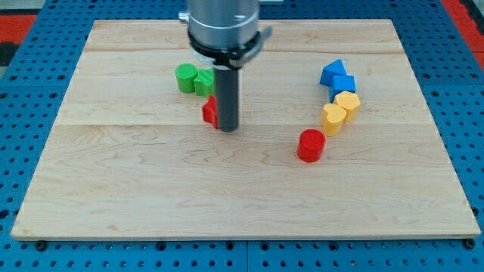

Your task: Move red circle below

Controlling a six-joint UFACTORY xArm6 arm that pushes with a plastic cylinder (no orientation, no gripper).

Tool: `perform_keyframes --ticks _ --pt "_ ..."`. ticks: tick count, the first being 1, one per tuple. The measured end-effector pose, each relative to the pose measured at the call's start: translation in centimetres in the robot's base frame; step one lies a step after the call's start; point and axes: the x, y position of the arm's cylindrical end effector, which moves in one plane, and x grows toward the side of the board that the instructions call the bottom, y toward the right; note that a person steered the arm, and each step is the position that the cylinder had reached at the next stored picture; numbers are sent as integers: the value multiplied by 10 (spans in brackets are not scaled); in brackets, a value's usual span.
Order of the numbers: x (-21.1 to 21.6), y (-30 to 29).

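Tip (228, 128) touches a red block (209, 111), shape perhaps hidden by the rod; no pincer shows, so I cannot tell its state. Red circle (311, 145) sits well apart toward the view's right, below the yellow blocks (340, 109).

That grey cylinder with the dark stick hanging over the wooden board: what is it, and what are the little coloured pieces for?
It is the end of a robot arm. It has no hand, just a straight dark rod, and my tip slides along the wooden board to push blocks about; nothing is held. There is one picture, looking down at the board from one side. Right beside the tip, on its left in the view, sits a red block, partly hidden. Above that are two green blocks. On the view's right, two blue blocks and two yellow ones form a chain, with the red circle at its lower end.
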Motion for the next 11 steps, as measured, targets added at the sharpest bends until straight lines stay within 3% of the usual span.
perform_keyframes --ticks 2,5,9,11 --pt "-15 -31" --pt "-3 92" --pt "64 219" --pt "76 152"
